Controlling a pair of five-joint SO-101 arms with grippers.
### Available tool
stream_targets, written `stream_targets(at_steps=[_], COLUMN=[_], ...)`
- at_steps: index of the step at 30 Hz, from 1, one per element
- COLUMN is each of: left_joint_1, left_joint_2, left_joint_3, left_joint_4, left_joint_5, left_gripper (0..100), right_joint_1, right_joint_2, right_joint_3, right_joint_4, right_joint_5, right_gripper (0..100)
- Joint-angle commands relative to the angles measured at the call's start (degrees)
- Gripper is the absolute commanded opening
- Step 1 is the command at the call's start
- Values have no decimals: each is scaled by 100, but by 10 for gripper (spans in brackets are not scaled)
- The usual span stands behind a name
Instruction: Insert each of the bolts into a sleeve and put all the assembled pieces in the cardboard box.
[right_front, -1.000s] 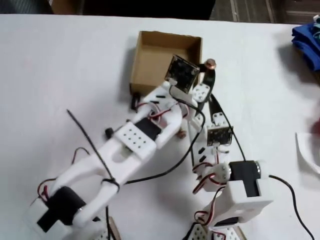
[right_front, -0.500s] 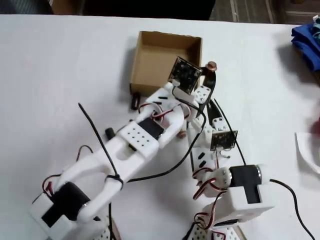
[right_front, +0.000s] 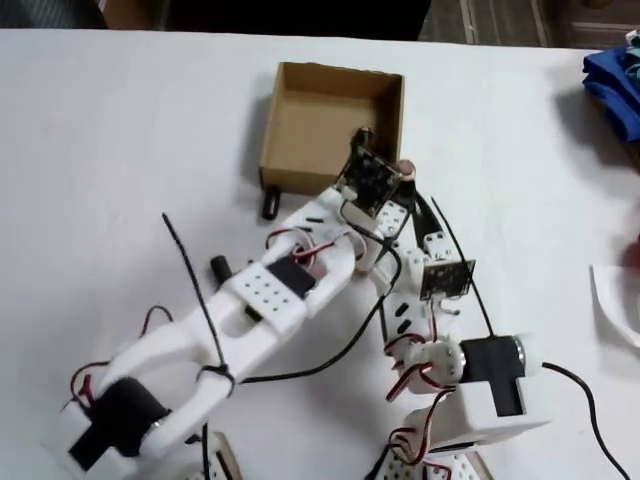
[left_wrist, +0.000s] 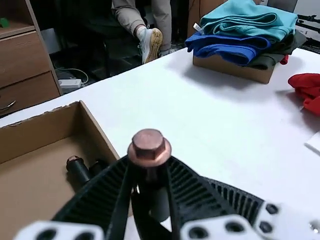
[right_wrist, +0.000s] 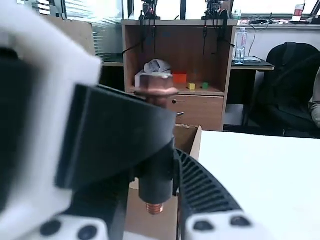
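Left tool (left_wrist: 149, 175) pinches the upright copper hex-head bolt (left_wrist: 149, 148), right tool (right_wrist: 156, 152) its black sleeve (right_wrist: 155, 186), just outside the brown cardboard box's (right_front: 318, 125) wall; in the high view its opening lies leftward.

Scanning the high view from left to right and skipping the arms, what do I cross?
short black sleeve lying on the table → open cardboard box → copper-headed bolt by the box's right wall → pile of blue cloth at the far right
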Motion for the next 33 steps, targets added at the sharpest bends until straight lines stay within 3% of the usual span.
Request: stream_targets(at_steps=[1, 5, 13, 26, 33], left_joint_1=[-44, -44, -79, -747, -1881], left_joint_2=[-431, -422, -466, -1046, -2233], left_joint_3=[13, 13, 4, -716, 532], left_joint_4=[-35, -26, 721, 747, 1582], left_joint_5=[-62, -88, -53, -79, -44], left_gripper=[26, 45, 313, 246, 226], right_joint_1=[40, 40, 40, 40, 119], right_joint_2=[-277, -268, -259, -259, -646], right_joint_3=[-88, -88, -88, -141, -158], right_joint_4=[-31, -31, -22, 321, 875], right_joint_5=[-44, -44, -44, -44, 105], right_gripper=[20, 20, 20, 20, 20])
